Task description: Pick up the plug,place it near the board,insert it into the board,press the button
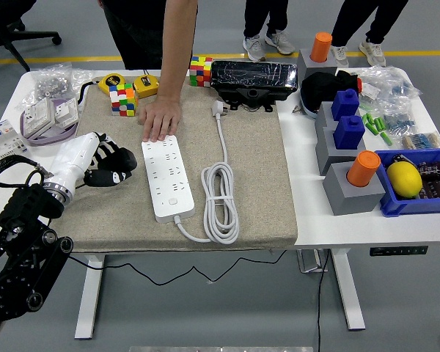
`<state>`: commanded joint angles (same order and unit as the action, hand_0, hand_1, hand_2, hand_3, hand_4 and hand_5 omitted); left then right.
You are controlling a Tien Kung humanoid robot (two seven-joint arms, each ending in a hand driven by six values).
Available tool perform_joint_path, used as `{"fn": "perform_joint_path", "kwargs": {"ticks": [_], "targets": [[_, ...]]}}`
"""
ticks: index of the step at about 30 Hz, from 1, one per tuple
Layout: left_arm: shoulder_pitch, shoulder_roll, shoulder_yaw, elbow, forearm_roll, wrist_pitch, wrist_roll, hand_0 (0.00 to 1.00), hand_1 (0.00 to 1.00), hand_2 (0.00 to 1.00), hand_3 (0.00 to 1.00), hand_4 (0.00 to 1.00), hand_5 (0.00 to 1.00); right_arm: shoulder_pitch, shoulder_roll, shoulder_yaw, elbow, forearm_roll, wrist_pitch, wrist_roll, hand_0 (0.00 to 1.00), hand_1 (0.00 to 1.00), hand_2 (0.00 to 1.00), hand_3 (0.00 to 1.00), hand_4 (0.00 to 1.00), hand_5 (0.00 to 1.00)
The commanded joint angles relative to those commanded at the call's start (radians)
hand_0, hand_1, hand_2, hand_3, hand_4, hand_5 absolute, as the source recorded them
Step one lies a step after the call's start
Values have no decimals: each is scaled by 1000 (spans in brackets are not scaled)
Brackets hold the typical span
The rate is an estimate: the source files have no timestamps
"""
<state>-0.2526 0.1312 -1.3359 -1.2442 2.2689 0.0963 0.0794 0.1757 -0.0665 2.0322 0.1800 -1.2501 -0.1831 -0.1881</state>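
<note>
A white power strip [166, 177] lies lengthwise on the beige mat [249, 183], its round button near the front end. Its white cord runs to a coil [220, 199] on its right, then up to the white plug [218, 109] lying at the mat's far edge. A person's hand [160, 119] presses flat on the strip's far end. My left hand [116, 167], black fingers on a white forearm, hovers just left of the strip with fingers loosely curled and holding nothing. My right arm is out of view.
Two colour cubes [122, 98] [201, 70], yellow tape measures [146, 84] and a black case [254, 79] line the back. Grey blocks with blue and orange pieces [352, 147] and a blue bin with a lemon [405, 179] stand right. White switch parts [40, 117] sit far left.
</note>
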Motion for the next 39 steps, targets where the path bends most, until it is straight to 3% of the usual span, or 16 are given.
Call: {"fn": "perform_joint_path", "kwargs": {"ticks": [2, 8, 12, 23, 29, 39], "targets": [[-5, 11, 21, -27, 0, 0, 0, 337, 363, 387, 514, 745, 2, 0, 0, 0, 0, 0, 0, 0, 785, 695, 713, 763, 998, 998], [-48, 78, 114, -82, 0, -7, -1, 337, 364, 384, 513, 743, 2, 2, -2, 2, 0, -2, -1, -1, 785, 695, 713, 761, 998, 998], [-94, 131, 194, -84, -5, -14, -5, 339, 364, 381, 512, 742, 2, 5, -4, 3, 0, -3, -2, -2, 785, 695, 713, 762, 998, 998], [-182, 221, 373, -56, -66, -36, -16, 339, 370, 375, 509, 738, 2, 9, -10, 1, 0, -5, -5, -6, 785, 695, 713, 761, 998, 998], [-205, 228, 415, -13, -91, -34, -24, 340, 371, 374, 508, 737, 2, 10, -11, 1, 0, -5, -6, -7, 784, 695, 713, 762, 998, 998], [-216, 204, 413, 68, -110, -24, -38, 340, 372, 374, 507, 738, 2, 11, -10, 1, 0, -7, -9, -8, 784, 695, 713, 762, 998, 998]]}}
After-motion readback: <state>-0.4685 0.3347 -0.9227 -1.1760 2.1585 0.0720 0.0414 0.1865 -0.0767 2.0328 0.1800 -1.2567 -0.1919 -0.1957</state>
